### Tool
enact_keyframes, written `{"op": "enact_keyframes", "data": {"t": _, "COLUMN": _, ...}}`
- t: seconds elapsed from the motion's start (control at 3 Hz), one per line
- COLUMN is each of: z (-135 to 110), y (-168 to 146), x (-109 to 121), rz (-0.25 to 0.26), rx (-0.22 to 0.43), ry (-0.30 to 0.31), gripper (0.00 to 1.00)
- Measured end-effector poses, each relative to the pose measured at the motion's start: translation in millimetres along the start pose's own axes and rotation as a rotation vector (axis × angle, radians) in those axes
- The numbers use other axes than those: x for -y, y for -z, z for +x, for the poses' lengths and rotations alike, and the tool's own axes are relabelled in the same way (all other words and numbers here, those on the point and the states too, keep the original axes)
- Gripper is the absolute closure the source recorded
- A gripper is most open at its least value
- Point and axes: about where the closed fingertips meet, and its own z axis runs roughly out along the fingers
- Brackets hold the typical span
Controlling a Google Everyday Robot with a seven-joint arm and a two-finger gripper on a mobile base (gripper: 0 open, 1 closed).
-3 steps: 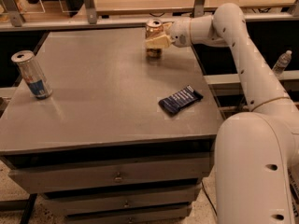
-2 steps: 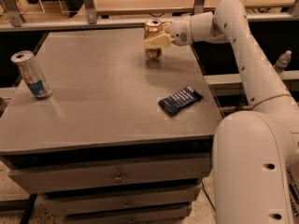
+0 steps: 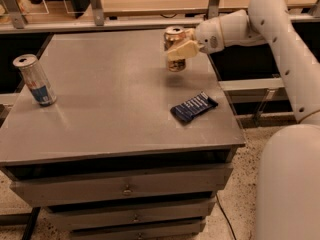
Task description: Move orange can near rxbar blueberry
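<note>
**Robot gripper holding an orange can above the far right of a grey table**

At the far left of the grey table [image 3: 110, 109] stands a tall, slim silver-and-blue can [image 3: 35, 80], upright, close to the left edge and well apart from everything else. The wide middle of the tabletop is a plain, dull grey surface. Under it, the front of the cabinet shows stacked drawers [image 3: 125, 186] with small knobs.

Right of centre, near the table's back edge, is the orange can [image 3: 173, 39]. It is orange-tan with a silver top and leans slightly. The gripper [image 3: 176, 50] is pinching it around the middle, and one pale cream finger [image 3: 184, 48] lies across the front of the can. The can's lower end shows below the finger, with a dark shadow on the table just beneath it. Whether the base touches the table cannot be told.

Nearer the viewer and a little further right lies the snack bar [image 3: 193, 107], a flat dark blue wrapper with pale lettering. It rests at an angle near the table's right edge, apart from the orange can, with bare tabletop between them.

The white arm [image 3: 270, 24] comes in from the right, bending down to the robot's rounded white body [image 3: 290, 184] at the lower right corner.
</note>
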Motion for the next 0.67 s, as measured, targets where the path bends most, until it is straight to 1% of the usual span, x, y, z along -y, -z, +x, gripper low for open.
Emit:
{"op": "enact_keyframes", "data": {"t": 0.33, "z": 15, "y": 14, "x": -30, "rz": -0.031, "rx": -0.012, "ry": -0.022, "gripper": 0.69}}
{"op": "enact_keyframes", "data": {"t": 0.67, "z": 31, "y": 22, "x": -58, "rz": -0.069, "rx": 0.007, "ry": -0.004, "gripper": 0.47}}
